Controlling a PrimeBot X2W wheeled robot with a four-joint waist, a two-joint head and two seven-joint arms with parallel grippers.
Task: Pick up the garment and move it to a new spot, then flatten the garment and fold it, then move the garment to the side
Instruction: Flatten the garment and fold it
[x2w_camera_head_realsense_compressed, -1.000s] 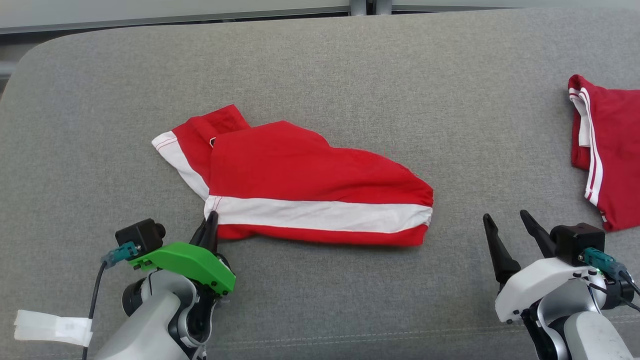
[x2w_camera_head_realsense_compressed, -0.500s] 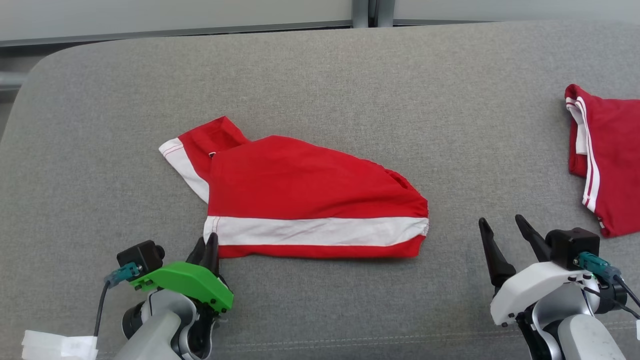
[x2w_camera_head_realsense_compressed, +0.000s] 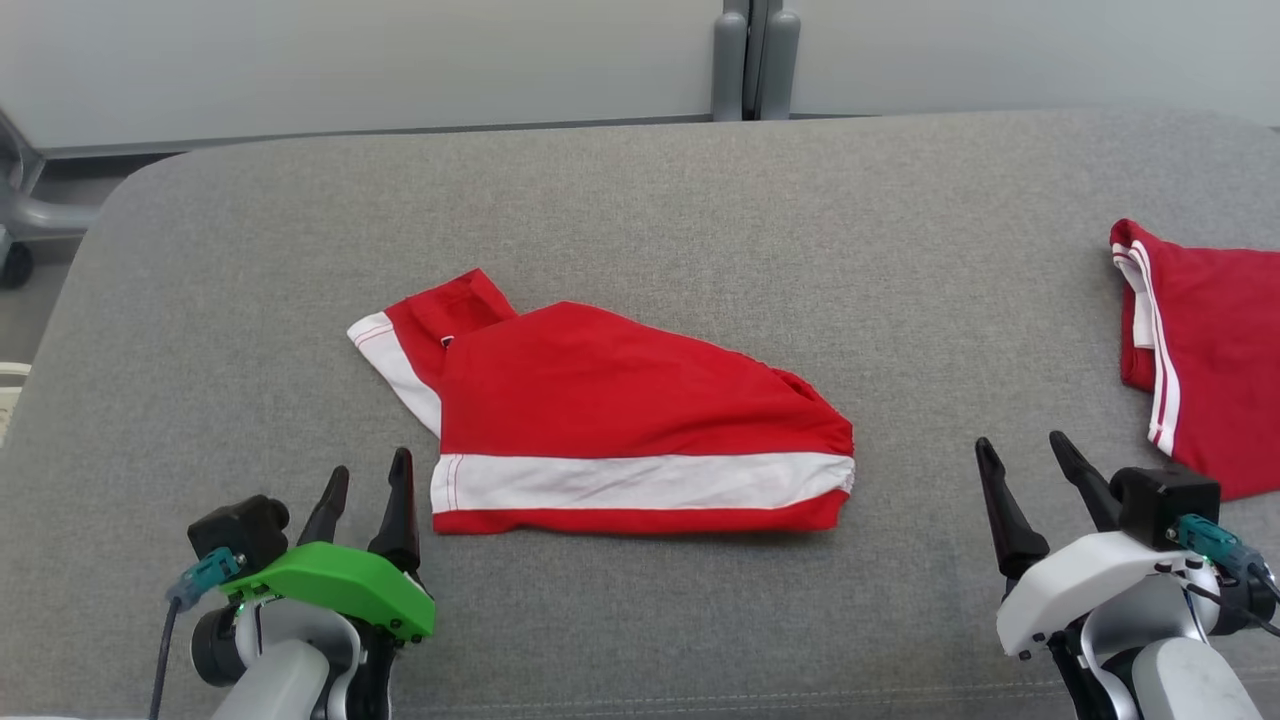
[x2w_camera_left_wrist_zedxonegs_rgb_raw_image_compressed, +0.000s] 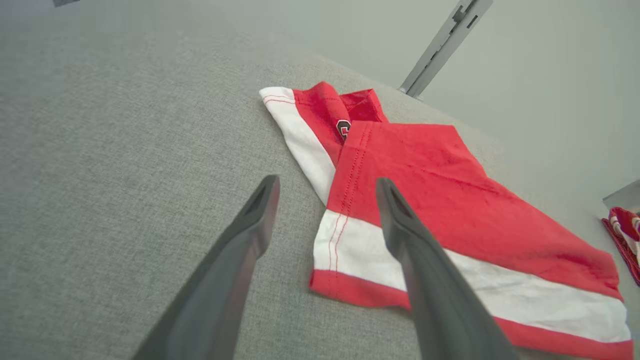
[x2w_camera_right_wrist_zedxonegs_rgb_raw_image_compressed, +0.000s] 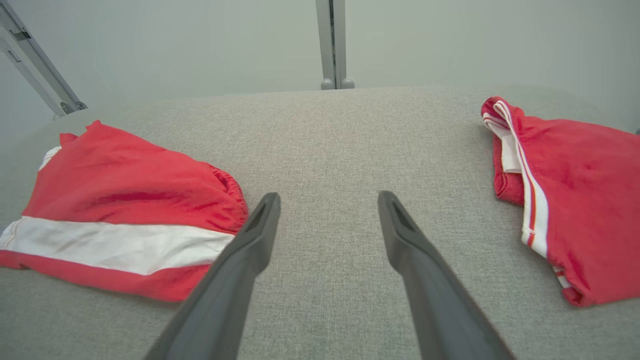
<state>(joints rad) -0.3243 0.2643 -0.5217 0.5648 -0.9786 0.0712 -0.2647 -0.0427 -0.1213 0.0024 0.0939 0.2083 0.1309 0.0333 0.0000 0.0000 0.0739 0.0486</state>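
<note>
A red garment (x2w_camera_head_realsense_compressed: 620, 410) with a broad white stripe lies folded on the grey cushion (x2w_camera_head_realsense_compressed: 640, 210), near the middle. In the left wrist view the garment (x2w_camera_left_wrist_zedxonegs_rgb_raw_image_compressed: 450, 200) lies between and to the right of my fingers, its near left corner in the gap between them. My left gripper (x2w_camera_head_realsense_compressed: 367, 480) stands open just left of the garment's near left corner, holding nothing. My right gripper (x2w_camera_head_realsense_compressed: 1028, 455) stands open over bare cushion to the garment's right, empty; in the right wrist view the garment (x2w_camera_right_wrist_zedxonegs_rgb_raw_image_compressed: 125, 200) lies to the left of that gripper (x2w_camera_right_wrist_zedxonegs_rgb_raw_image_compressed: 327, 200).
A second red piece of clothing (x2w_camera_head_realsense_compressed: 1205, 350) with thin white stripes lies at the cushion's right edge, also at the right in the right wrist view (x2w_camera_right_wrist_zedxonegs_rgb_raw_image_compressed: 575, 190). A grey post (x2w_camera_head_realsense_compressed: 755, 55) rises behind the cushion against a pale wall.
My left gripper has opened, let go of the garment's near left corner and drawn back toward me. The head camera has tilted up, so the scene sits lower. The right gripper stays open.
</note>
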